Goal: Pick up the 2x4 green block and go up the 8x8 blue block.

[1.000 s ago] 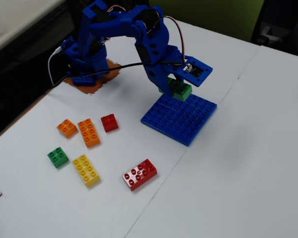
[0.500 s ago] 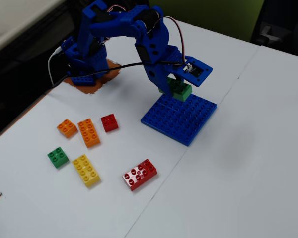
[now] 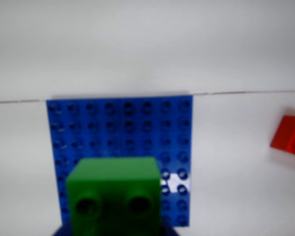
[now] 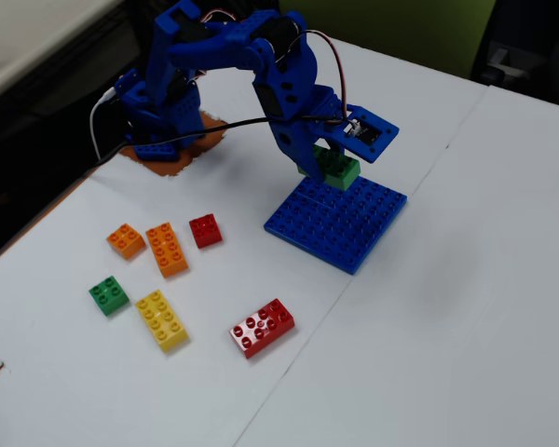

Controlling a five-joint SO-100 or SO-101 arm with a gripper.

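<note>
In the fixed view my blue gripper (image 4: 324, 166) is shut on the 2x4 green block (image 4: 339, 170). It holds the block just over the far edge of the 8x8 blue block (image 4: 340, 223), which lies flat on the white table. I cannot tell whether the two touch. In the wrist view the 2x4 green block (image 3: 113, 194) fills the bottom centre, end-on with two holes showing. The 8x8 blue block (image 3: 123, 128) spreads out behind and below it. My fingertips are mostly hidden by the held block.
Loose bricks lie left of the plate: a red 2x2 (image 4: 205, 230), an orange 2x4 (image 4: 167, 249), an orange 2x2 (image 4: 126, 240), a small green 2x2 (image 4: 109, 295), a yellow 2x4 (image 4: 161, 319) and a red 2x4 (image 4: 262, 327). The arm's base (image 4: 158, 112) stands at the back left.
</note>
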